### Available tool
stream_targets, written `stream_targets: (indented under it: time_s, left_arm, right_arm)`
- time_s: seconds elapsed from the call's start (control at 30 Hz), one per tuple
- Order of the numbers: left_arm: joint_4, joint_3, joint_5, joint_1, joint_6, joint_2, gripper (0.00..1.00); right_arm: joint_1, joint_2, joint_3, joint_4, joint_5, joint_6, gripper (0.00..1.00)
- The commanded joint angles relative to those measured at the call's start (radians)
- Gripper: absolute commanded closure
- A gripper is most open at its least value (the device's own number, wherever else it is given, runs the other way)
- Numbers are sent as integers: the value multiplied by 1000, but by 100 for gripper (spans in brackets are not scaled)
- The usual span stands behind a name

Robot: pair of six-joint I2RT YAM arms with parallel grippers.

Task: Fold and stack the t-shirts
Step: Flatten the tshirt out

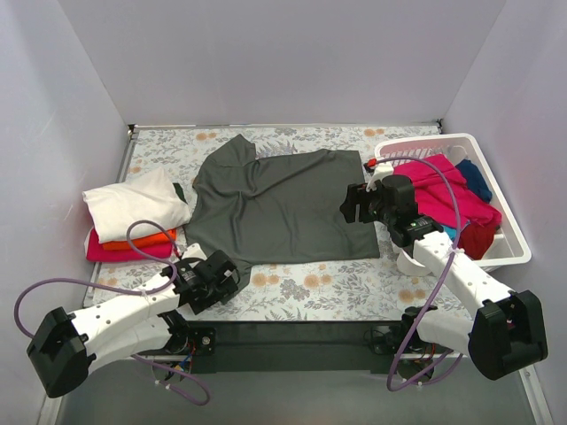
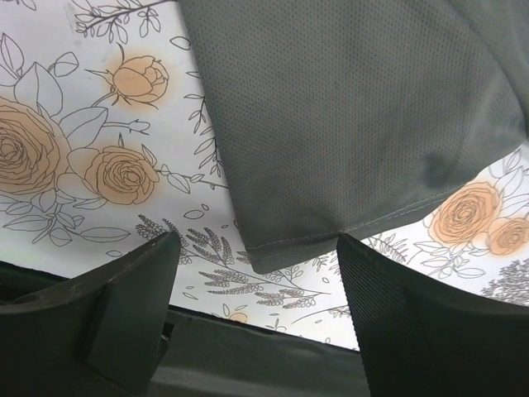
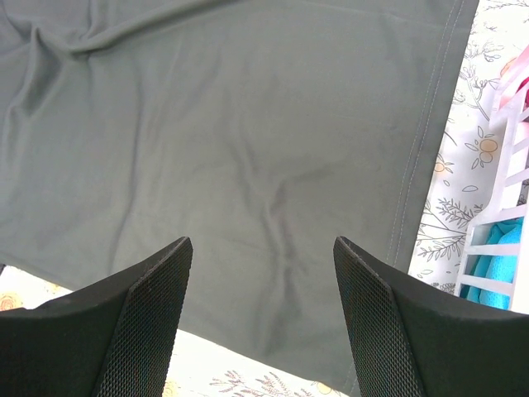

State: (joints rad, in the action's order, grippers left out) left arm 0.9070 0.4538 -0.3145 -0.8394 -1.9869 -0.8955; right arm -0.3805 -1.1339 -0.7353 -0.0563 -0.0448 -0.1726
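Note:
A dark grey t-shirt (image 1: 279, 204) lies spread flat in the middle of the floral table. At the left is a stack of folded t-shirts: white (image 1: 135, 204) on top, orange (image 1: 133, 239) and magenta pink (image 1: 124, 252) beneath. My left gripper (image 1: 217, 282) is open and empty, just off the shirt's near left corner, whose sleeve hem (image 2: 289, 248) shows between the jaws. My right gripper (image 1: 354, 205) is open and empty, hovering over the shirt's right part (image 3: 248, 165) near its hem (image 3: 421, 165).
A white slatted basket (image 1: 509, 252) at the right holds magenta pink (image 1: 443, 199), navy blue (image 1: 477, 180), maroon (image 1: 477, 237) and teal cloth (image 3: 496, 265). Walls enclose the table on three sides. The black base bar (image 1: 292, 332) runs along the near edge.

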Motion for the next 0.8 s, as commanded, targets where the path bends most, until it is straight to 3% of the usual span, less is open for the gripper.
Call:
stream_targets:
  time_s: [0.0, 0.6, 0.7, 0.73, 0.77]
  left_arm:
    - [-28, -7, 9, -35, -285, -36, 30]
    - [-85, -9, 15, -98, -308, -143, 70]
    - [-88, -9, 15, -102, -309, -146, 80]
    - [-95, -12, 17, -105, -306, -145, 100]
    - [-95, -9, 3, -104, -302, -137, 100]
  right_arm:
    - [6, 10, -6, 33, -17, 1, 37]
    - [28, 31, 5, 33, -43, -2, 37]
    - [32, 34, 7, 35, -44, -4, 37]
    - [34, 25, 8, 39, -52, -4, 37]
    - [34, 22, 8, 39, -52, -4, 37]
